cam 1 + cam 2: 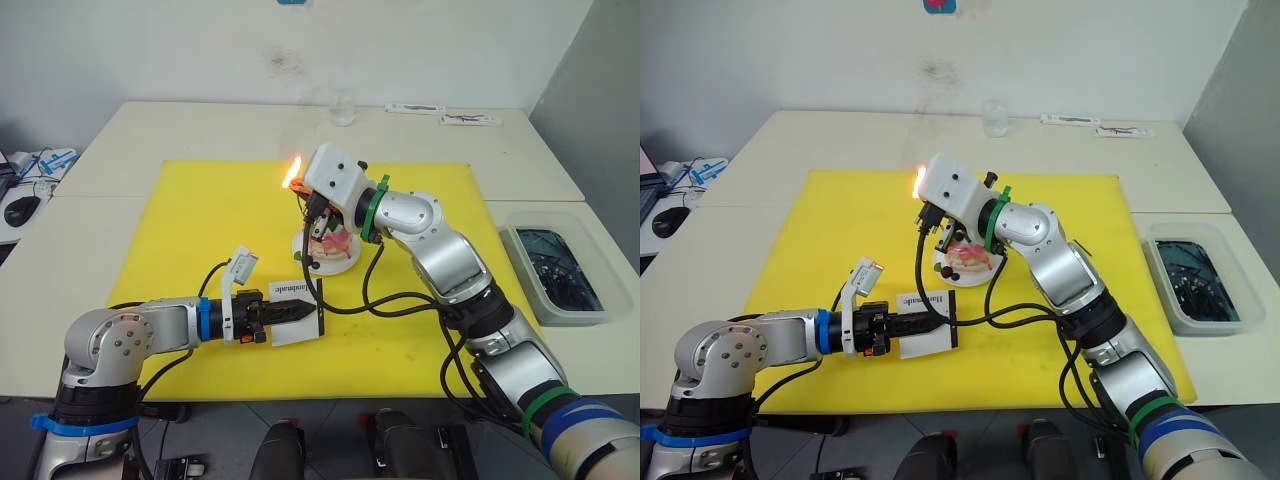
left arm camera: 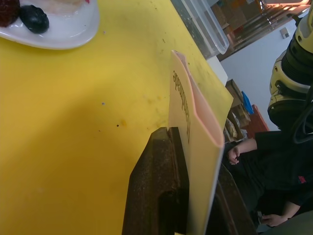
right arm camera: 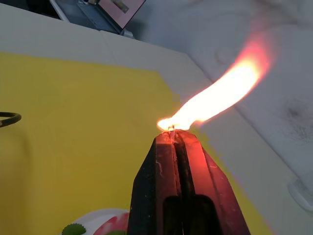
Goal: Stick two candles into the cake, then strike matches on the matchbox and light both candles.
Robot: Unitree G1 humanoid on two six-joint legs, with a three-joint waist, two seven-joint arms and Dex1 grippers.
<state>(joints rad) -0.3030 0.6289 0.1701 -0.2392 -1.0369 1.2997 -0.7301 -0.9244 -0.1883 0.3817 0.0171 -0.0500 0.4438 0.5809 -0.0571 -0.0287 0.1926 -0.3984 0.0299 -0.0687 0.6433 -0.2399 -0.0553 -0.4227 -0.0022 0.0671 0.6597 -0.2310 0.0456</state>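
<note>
We see two pale tables (image 1: 150, 140) pushed together, their tops smooth and matte, with a bright yellow mat (image 1: 200, 215) spread flat over the middle. At about 3 o'clock from the mat sits a clear plastic bin (image 1: 556, 262) with dark contents we cannot make out. At 12 o'clock, near the far table edge, stands a small clear glass (image 1: 343, 106), and two flat white strips (image 1: 470, 119) lie to its right. A black mouse (image 1: 20, 211) rests at 9 o'clock, off the mat.

The cake (image 1: 968, 258), round, pink and white, sits on a small glossy white plate (image 2: 68, 36) near the mat's middle. The right arm's wrist housing hangs over it and hides most of its top, so we cannot tell whether candles stand in it. A dark berry (image 2: 34, 18) lies on the plate's rim.

The matchbox (image 1: 298, 311), a flat white cardboard box with black print and a black strip along one edge, is at 7 o'clock from the cake, held roughly flat above the mat. Our left gripper (image 2: 195, 166) has its black, scuffed fingers clamped on it.

Our right gripper (image 3: 172, 138) hovers just left of the cake's top at about 11 o'clock, fingers pressed together on a burning match (image 3: 171, 129), of which just the tip shows. An orange flame (image 3: 220, 95) streams from it.
</note>
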